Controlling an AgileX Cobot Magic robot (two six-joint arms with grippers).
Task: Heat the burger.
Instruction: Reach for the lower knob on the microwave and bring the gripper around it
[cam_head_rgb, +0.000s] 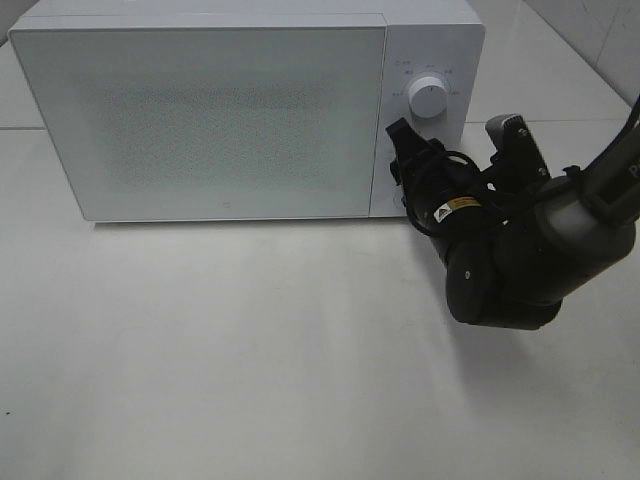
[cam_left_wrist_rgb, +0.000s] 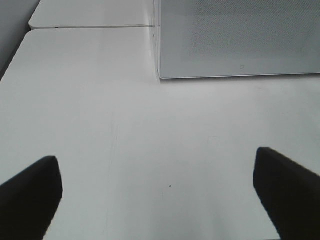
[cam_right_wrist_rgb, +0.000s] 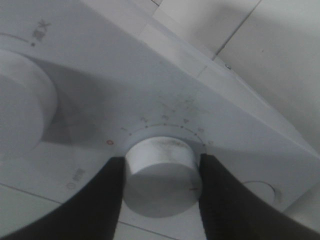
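Note:
The burger is out of view. The white microwave stands at the back of the table with its door closed. My right gripper is at the control panel below the upper knob. In the right wrist view the right gripper has its two black fingers pressed against both sides of the lower timer knob, whose scale runs from 0 upward. My left gripper is open and empty above bare table, out of the exterior high view.
The microwave's front left corner shows in the left wrist view. The upper knob sits above the timer knob. The right arm's dark body hangs over the table in front of the panel. A second table adjoins behind.

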